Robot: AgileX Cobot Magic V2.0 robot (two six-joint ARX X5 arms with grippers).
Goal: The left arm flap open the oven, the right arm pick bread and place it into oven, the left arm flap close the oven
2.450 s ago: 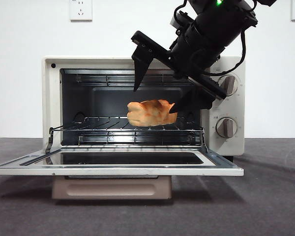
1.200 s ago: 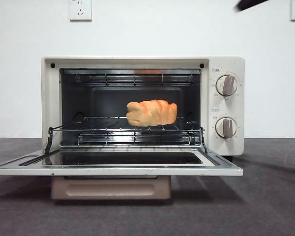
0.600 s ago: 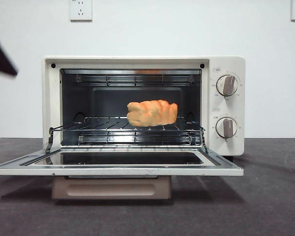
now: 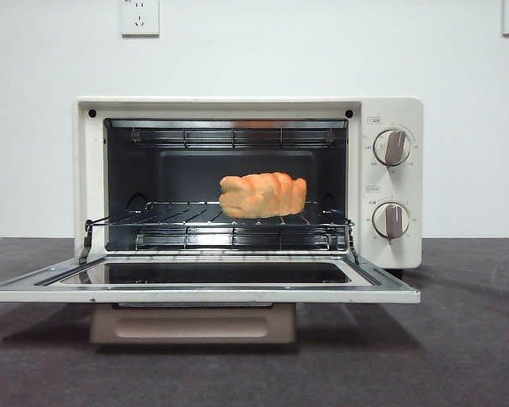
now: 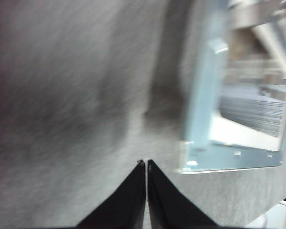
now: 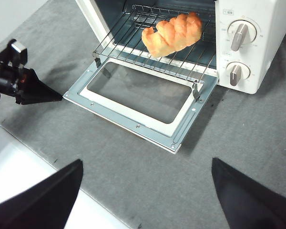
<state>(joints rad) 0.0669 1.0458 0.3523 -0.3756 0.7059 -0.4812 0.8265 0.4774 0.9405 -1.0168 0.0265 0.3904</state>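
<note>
Since half a second ago, the dark tip seen at the left edge of the front view has gone from that view, and nothing else has shifted. The oven (image 4: pixel 248 182) is seen with its door (image 4: pixel 202 284) folded down flat toward the camera, and the bread (image 4: pixel 262 194) is laid on the wire rack (image 4: pixel 187 227) inside, toward the side of the two knobs (image 4: pixel 390 183). The bread is touched by neither gripper. The left gripper (image 6: pixel 55 98) is caught in the right wrist view low over the grey table (image 6: pixel 133 176), just beside the outer corner of the open door on the side away from the knobs — its jaws are pressed together into a single wedge, with nothing between them. That wedge (image 5: pixel 146 164) is shown in its own blurred wrist view, with the door frame near it. The right gripper (image 6: pixel 145 191) is held high and well back from the oven; its jaws are spread wide and nothing is held — the door, the rack and the bread are all framed between them from above.
</note>
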